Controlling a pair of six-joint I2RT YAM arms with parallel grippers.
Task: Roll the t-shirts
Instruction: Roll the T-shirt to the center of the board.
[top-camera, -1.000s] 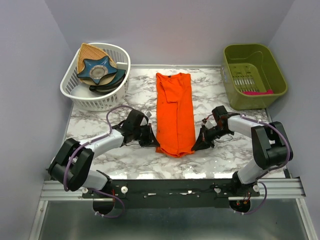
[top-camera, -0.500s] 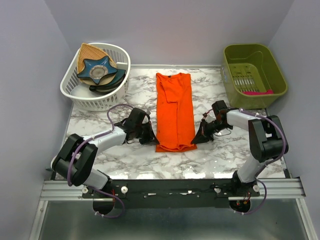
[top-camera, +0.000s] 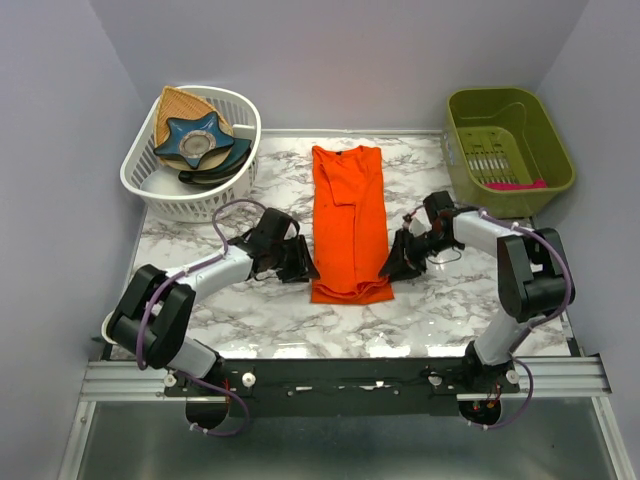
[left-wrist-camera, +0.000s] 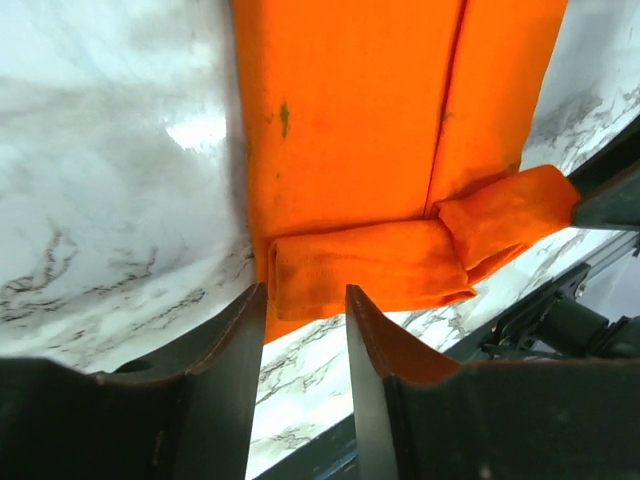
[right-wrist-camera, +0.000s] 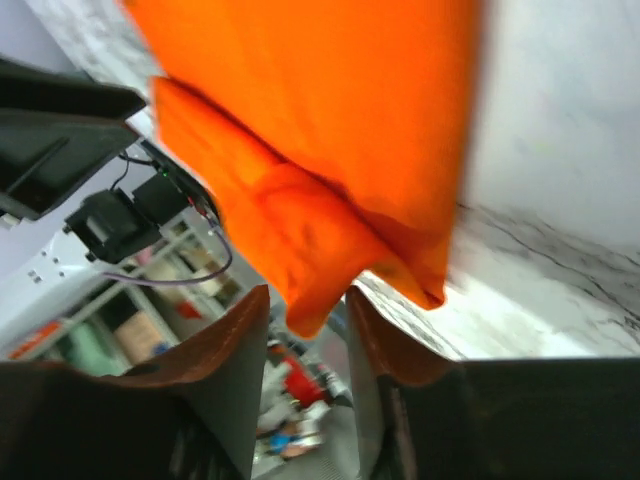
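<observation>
A bright orange t-shirt lies folded into a long strip down the middle of the marble table, collar at the far end. Its near end is turned over into a short roll, seen also in the left wrist view and the right wrist view. My left gripper sits at the roll's left end, open, its tips just short of the fabric. My right gripper sits at the right end, open, and a corner of the roll hangs between its tips with gaps on both sides.
A white basket at the far left holds a tan woven piece and a blue star-shaped dish. A green bin stands at the far right. Bare marble lies between the roll and the arm bases.
Both grippers carried the shirt's near edge away from the bases, turning it over into a roll, then opened and let the fabric go.
</observation>
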